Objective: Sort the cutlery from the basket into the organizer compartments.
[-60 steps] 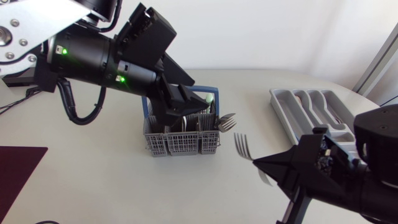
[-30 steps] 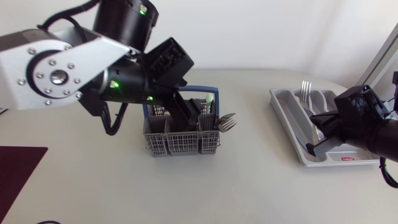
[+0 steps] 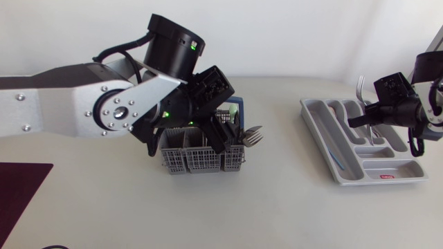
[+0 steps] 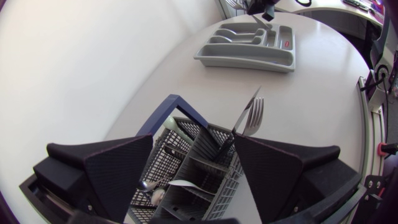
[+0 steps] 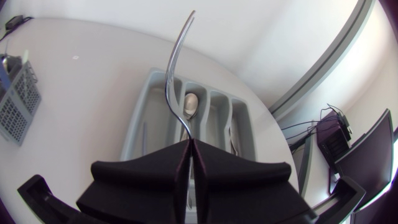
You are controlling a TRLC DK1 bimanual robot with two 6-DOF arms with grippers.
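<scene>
The grey wire basket (image 3: 185,160) stands mid-table with cutlery upright in it; a fork (image 3: 252,135) leans out of its right side. My left gripper (image 3: 220,140) hangs just above the basket. In the left wrist view this gripper (image 4: 194,169) is open, its fingers (image 4: 118,175) wide apart over the basket (image 4: 205,171), with nothing held. The fork (image 4: 252,116) and a knife poke up ahead of it. My right gripper (image 3: 382,113) is shut on a fork (image 3: 360,88), tines up, over the grey organizer (image 3: 332,149). In the right wrist view the fork (image 5: 176,68) rises from the gripper (image 5: 189,148).
The organizer (image 5: 144,106) has several long compartments; a spoon (image 5: 189,102) lies in one, and other cutlery lies in those beside it. A dark red mat (image 3: 17,187) lies at the table's near left corner. The basket (image 5: 15,99) is far off from my right gripper.
My right arm has carried the fork from the table's front back over the organizer. My left gripper has opened wider above the basket and its arm has swung round.
</scene>
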